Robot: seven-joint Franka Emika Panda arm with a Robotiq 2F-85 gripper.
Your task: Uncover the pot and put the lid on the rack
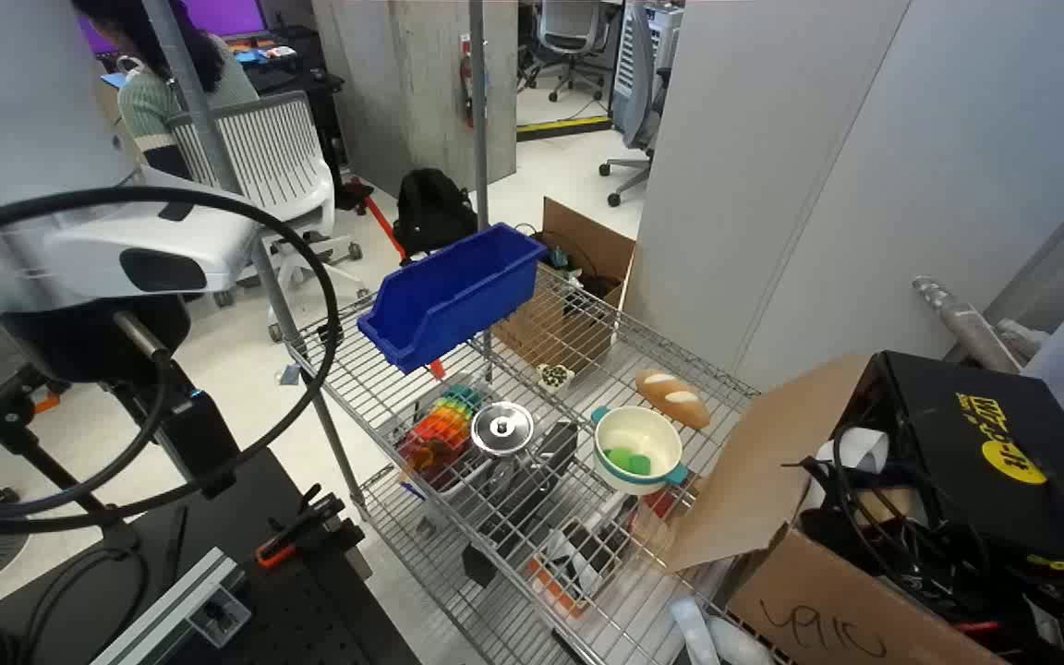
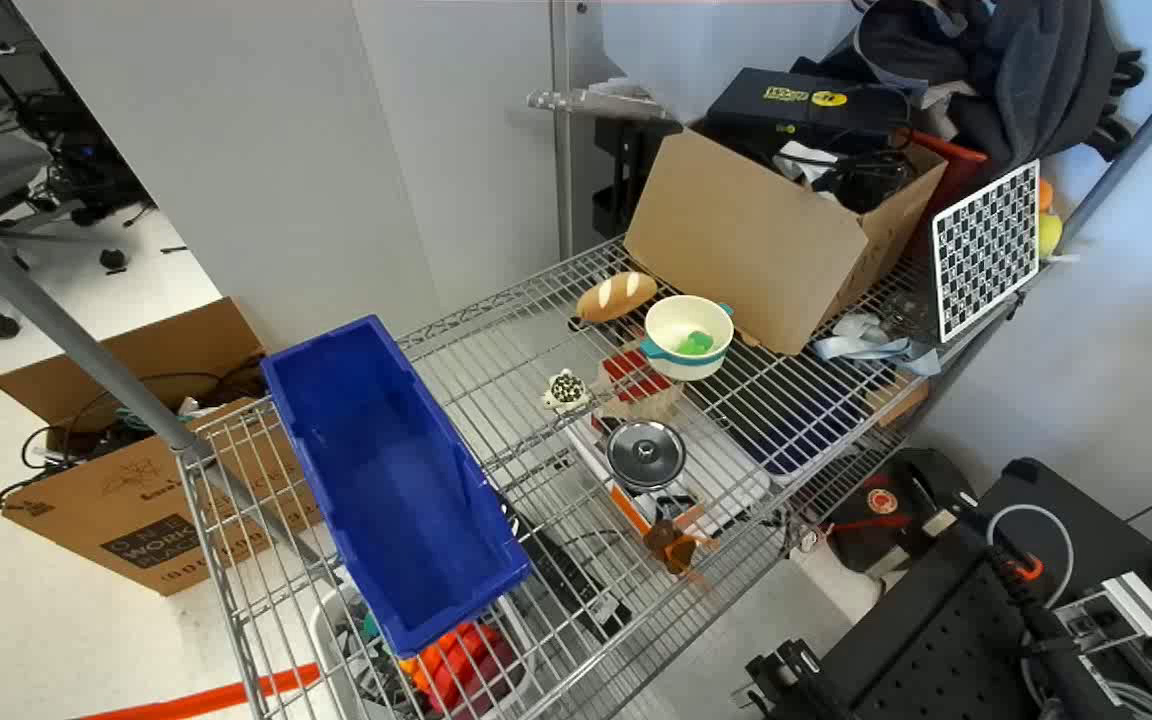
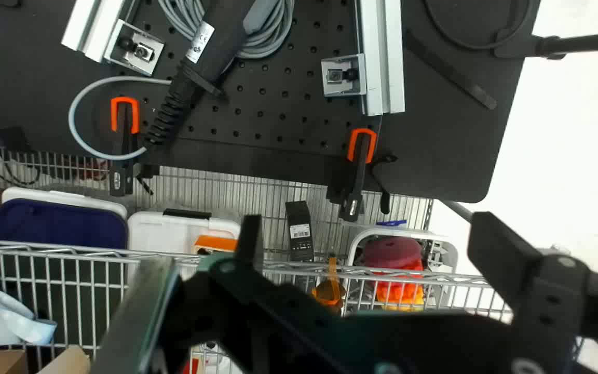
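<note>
The silver lid [image 1: 502,428] with its dark central knob lies level above the wire rack [image 1: 578,517]; it also shows in an exterior view [image 2: 646,455]. Shiny grey surfaces just under the lid look like the pot [image 1: 502,469], but they blend with the wires, so its outline is hard to tell. The rack's grid also shows in an exterior view [image 2: 496,370]. My gripper [image 3: 371,252] is open and empty, its fingers wide apart in the wrist view. It hangs by the black table, away from the lid. Lid and pot are out of the wrist view.
A cream bowl with teal handles [image 1: 638,448] holds green pieces beside a bread loaf [image 1: 672,397]. A blue bin [image 2: 391,480] stands at the rack's end, a cardboard box [image 2: 746,240] at the opposite end. Grey posts [image 1: 481,139] rise from the rack. The black table [image 3: 278,119] carries clamps.
</note>
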